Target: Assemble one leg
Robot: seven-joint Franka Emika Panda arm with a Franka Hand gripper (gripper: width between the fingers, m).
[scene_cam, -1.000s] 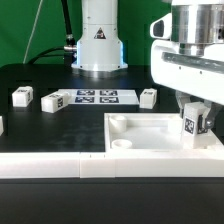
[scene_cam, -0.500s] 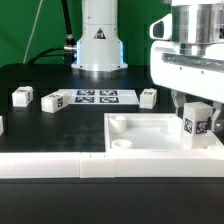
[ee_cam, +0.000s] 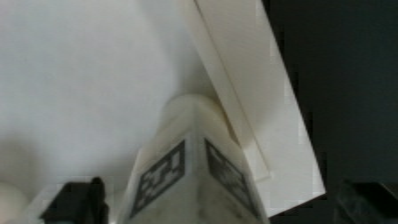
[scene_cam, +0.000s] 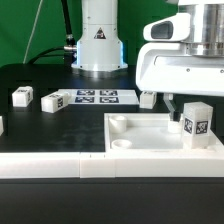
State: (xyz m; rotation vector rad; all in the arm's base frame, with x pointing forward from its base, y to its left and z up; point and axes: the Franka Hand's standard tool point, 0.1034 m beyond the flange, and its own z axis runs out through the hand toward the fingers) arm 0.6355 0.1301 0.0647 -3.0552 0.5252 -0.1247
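A leg (scene_cam: 196, 122), a small white post with a square tag on its side, stands upright in the corner of the white tray part (scene_cam: 140, 119) at the exterior view's right. My gripper (scene_cam: 189, 104) hangs just above it, jaws open, fingers apart from the leg's sides. In the wrist view the leg (ee_cam: 192, 170) rises between the two dark fingers (ee_cam: 79, 201) of the gripper (ee_cam: 222, 205), with a gap on each side, next to the tray's wall (ee_cam: 240, 80).
Other loose legs lie on the black table (scene_cam: 22, 96), (scene_cam: 54, 101), (scene_cam: 148, 98). The marker board (scene_cam: 97, 97) lies in front of the robot base (scene_cam: 100, 45). A long white rail (scene_cam: 60, 166) runs along the front.
The gripper has let go of the leg. The leg stays upright in the tray's corner.
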